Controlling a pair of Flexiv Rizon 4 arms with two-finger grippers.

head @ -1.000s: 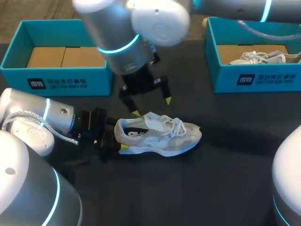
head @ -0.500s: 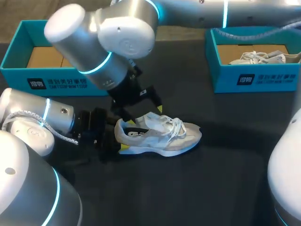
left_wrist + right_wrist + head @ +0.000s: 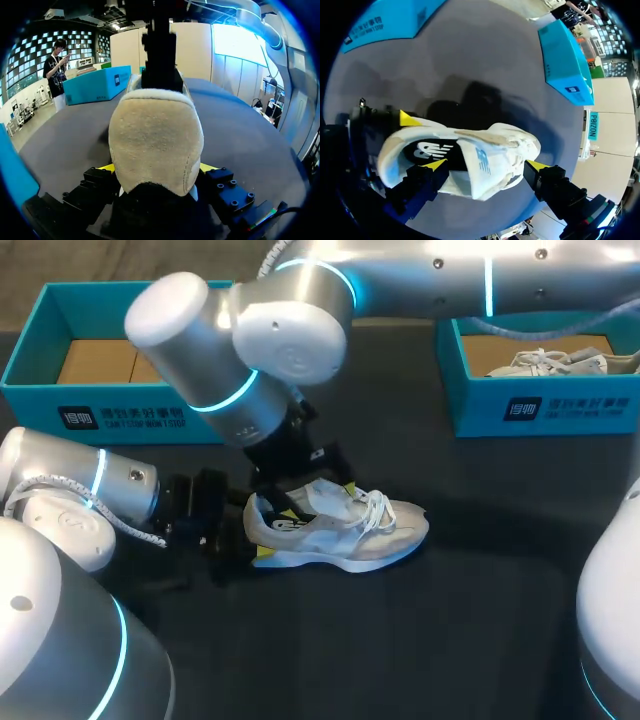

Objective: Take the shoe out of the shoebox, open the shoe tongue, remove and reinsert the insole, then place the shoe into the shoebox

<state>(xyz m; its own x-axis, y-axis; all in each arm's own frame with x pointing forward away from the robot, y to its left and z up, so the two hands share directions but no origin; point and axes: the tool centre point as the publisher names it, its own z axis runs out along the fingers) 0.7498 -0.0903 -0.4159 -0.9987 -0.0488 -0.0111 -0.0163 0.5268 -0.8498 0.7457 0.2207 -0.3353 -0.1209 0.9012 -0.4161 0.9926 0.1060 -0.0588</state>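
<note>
Your left box (image 3: 40,390) stands open at the far left of the worktop (image 3: 450,640). Nearer you, your left fingers (image 3: 106,168) are clenched on the heel of the shoe (image 3: 340,530), which stands on its sole mid-worktop with its toe to the right. Your right fingers (image 3: 436,164) hang spread wide over that shoe, one tip at the opening by the tongue (image 3: 480,152), the other beside the laces, gripping nothing, and the right box (image 3: 540,405) holds a second shoe (image 3: 550,362).
</note>
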